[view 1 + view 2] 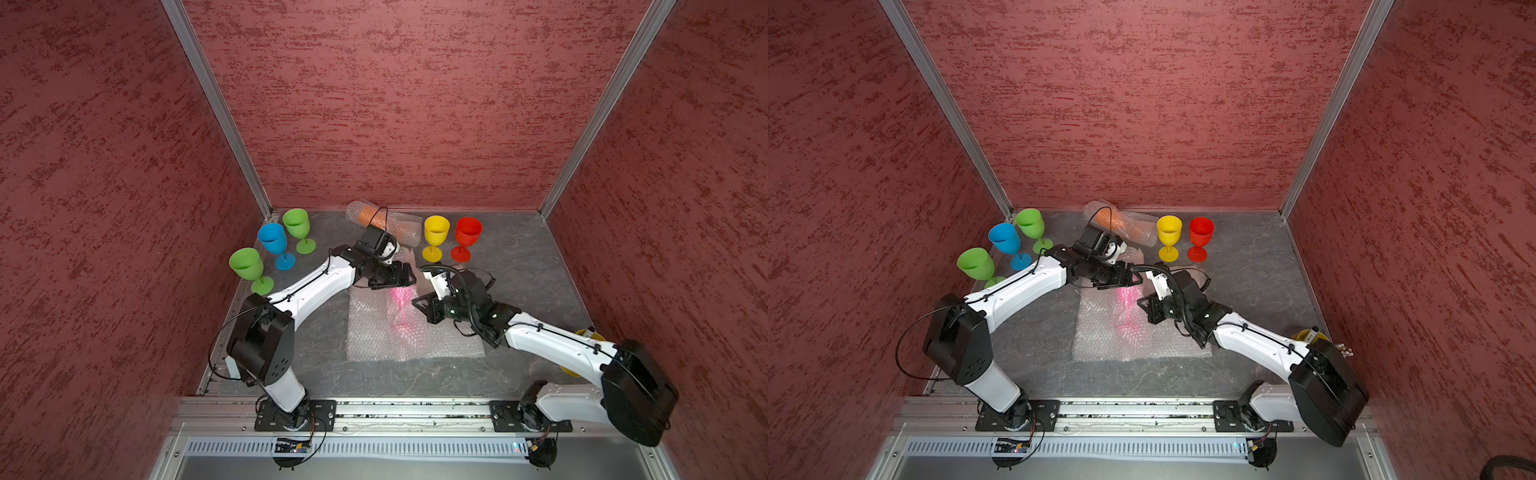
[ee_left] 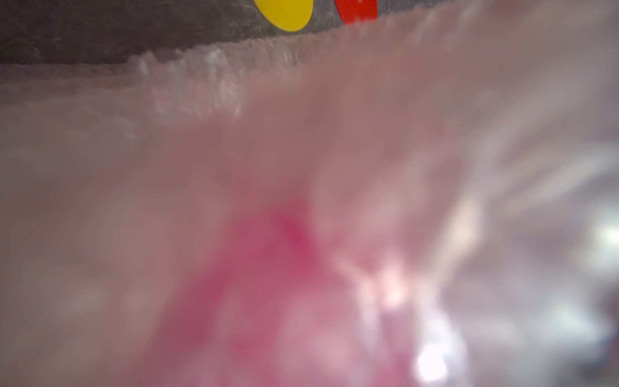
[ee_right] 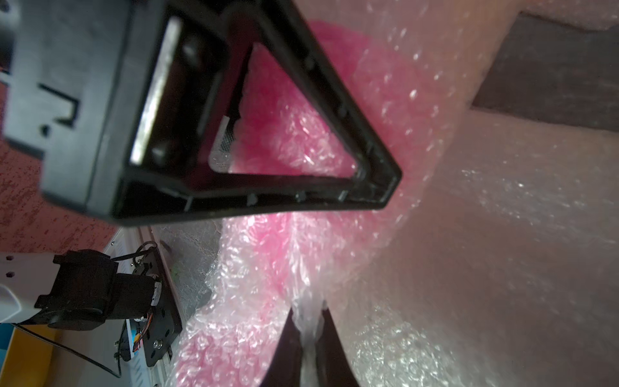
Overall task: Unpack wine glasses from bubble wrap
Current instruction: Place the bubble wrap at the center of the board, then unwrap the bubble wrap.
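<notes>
Since the bubble wrap [image 1: 374, 332] is soft, light and crinkly, it likely wants a pinch at a loose edge, clear of the hard pink glass [image 1: 401, 307] lying rolled inside it at the middle of the table [image 1: 519, 270]. The right claw [image 3: 308, 338] is clamped on a fold of wrap; whether the left claw [image 1: 405, 276] is spread I cannot tell.
</notes>
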